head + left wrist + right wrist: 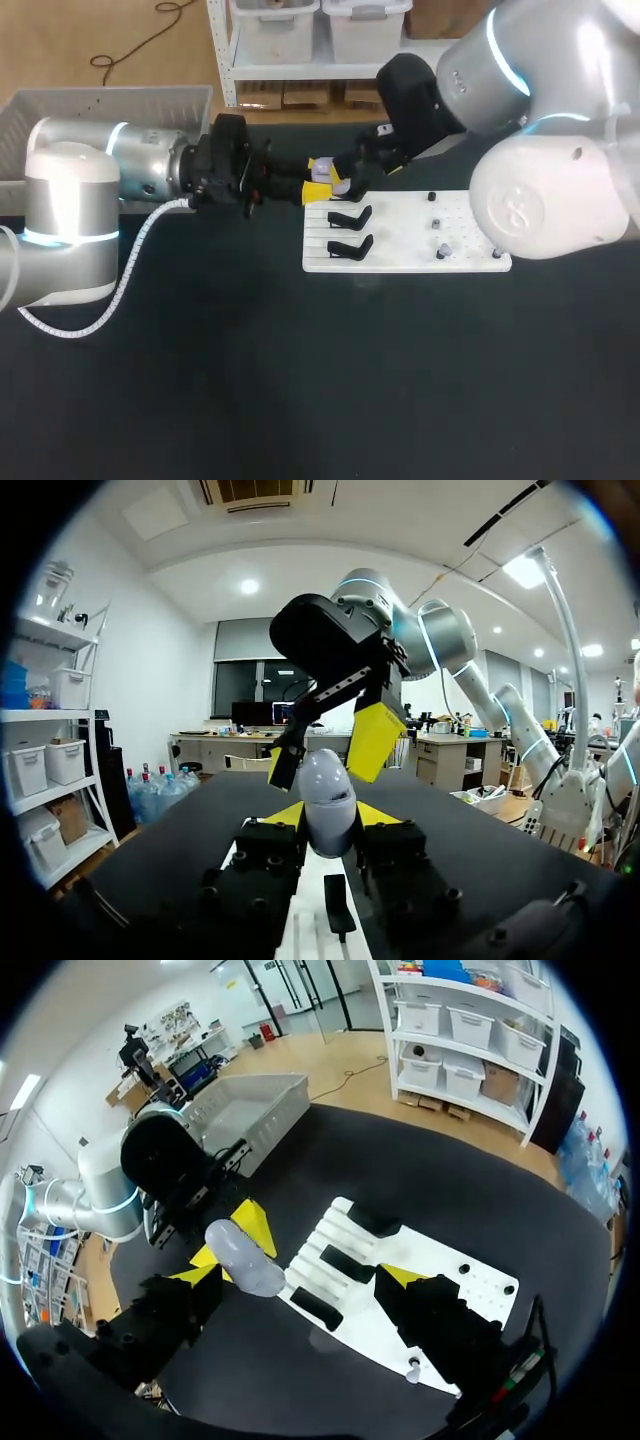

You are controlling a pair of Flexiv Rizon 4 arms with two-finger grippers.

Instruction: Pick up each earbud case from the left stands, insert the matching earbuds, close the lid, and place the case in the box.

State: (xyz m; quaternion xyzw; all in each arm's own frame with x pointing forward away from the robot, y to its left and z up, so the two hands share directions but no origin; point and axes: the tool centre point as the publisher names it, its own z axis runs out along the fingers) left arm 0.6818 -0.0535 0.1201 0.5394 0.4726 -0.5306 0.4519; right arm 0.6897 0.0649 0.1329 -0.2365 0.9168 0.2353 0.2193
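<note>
The left gripper (330, 815) pinches the smooth, light, probably slippery earbud case (328, 785) by its 2 flanks above the counter (250, 380), beside the white stand board (400, 240), leaving the lid free, while the right gripper (300, 1273) gapes wide around it.

Silver-white arms (70, 200) w/ cyan rings (60, 238), white coiled cable (130, 262)
</note>
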